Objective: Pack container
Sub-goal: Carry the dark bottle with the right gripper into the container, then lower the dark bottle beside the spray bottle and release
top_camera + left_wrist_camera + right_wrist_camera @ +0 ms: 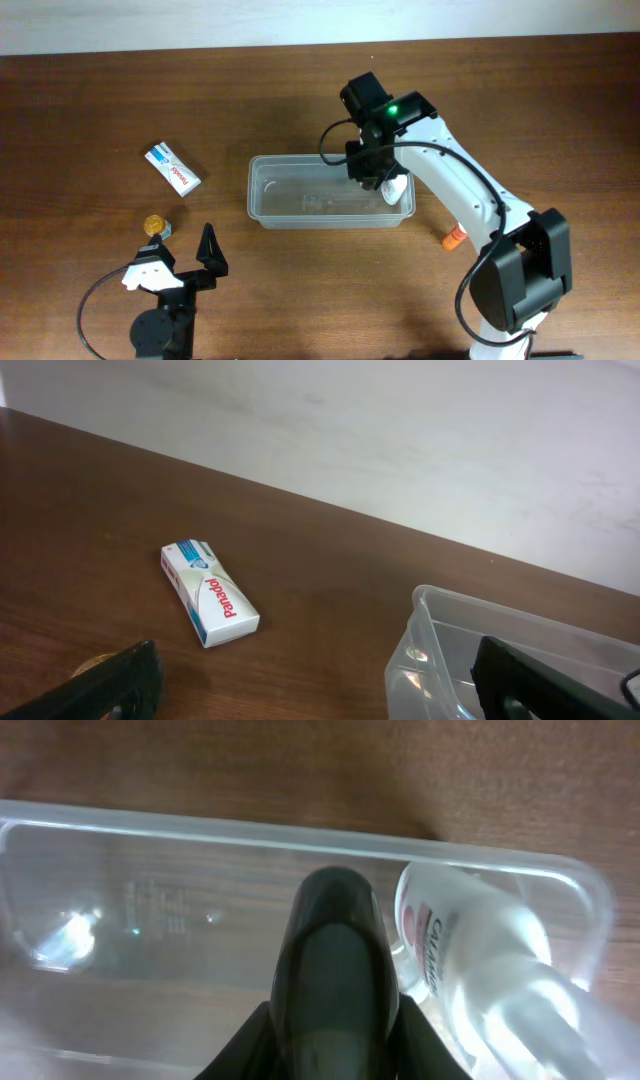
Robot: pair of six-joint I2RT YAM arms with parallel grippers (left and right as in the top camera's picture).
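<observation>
The clear plastic container (262,190) lies in the middle of the table; its left end shows in the left wrist view (440,630), and its far wall in the right wrist view (150,830). A white bottle (396,190) lies in its right end, and its pink label shows in the right wrist view (450,945). My right gripper (370,168) hangs over that right end, shut on a dark rounded bottle (335,960). My left gripper (186,258) is open and empty at the front left.
A white and blue medicine box (172,168) lies left of the container, also in the left wrist view (210,592). A small gold-capped bottle (155,225) stands by my left gripper. An orange-tipped item (453,237) lies on the table under the right arm.
</observation>
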